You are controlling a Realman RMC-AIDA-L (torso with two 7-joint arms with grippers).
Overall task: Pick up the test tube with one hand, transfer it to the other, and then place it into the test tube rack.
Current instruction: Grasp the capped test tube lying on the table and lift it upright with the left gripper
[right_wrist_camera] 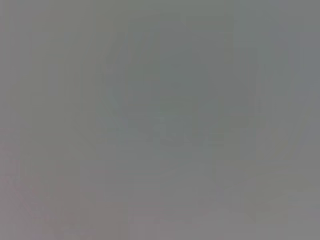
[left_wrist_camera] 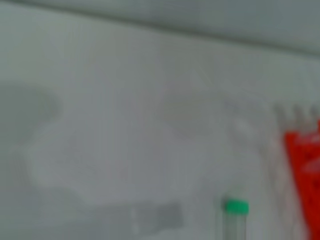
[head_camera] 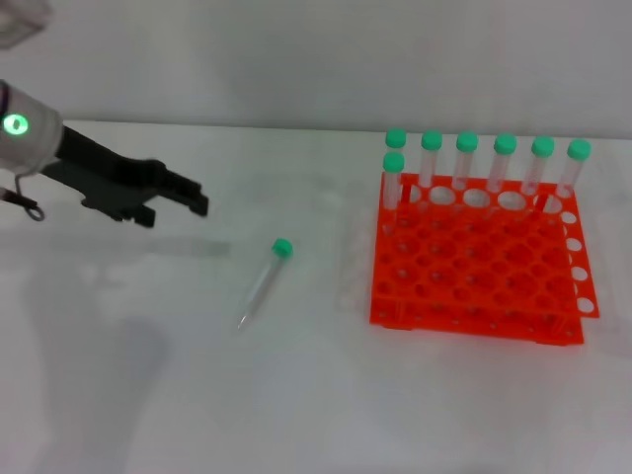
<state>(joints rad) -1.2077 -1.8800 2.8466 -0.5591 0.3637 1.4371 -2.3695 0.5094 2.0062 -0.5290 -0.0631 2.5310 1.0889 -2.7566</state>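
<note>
The test tube (head_camera: 261, 284) lies on the white table with its green cap (head_camera: 282, 248) toward the back and its tip toward the front. It also shows in the left wrist view (left_wrist_camera: 234, 220). My left gripper (head_camera: 178, 211) hangs above the table to the left of the tube. It is open, empty and apart from the tube. The orange test tube rack (head_camera: 474, 272) stands at the right; its edge shows in the left wrist view (left_wrist_camera: 304, 170). My right gripper is out of view, and the right wrist view shows only plain grey.
Several identical green-capped tubes (head_camera: 468, 163) stand upright in the rack's back row, and one more (head_camera: 394, 183) at its left back corner. The white table (head_camera: 148, 375) ends at a grey wall behind.
</note>
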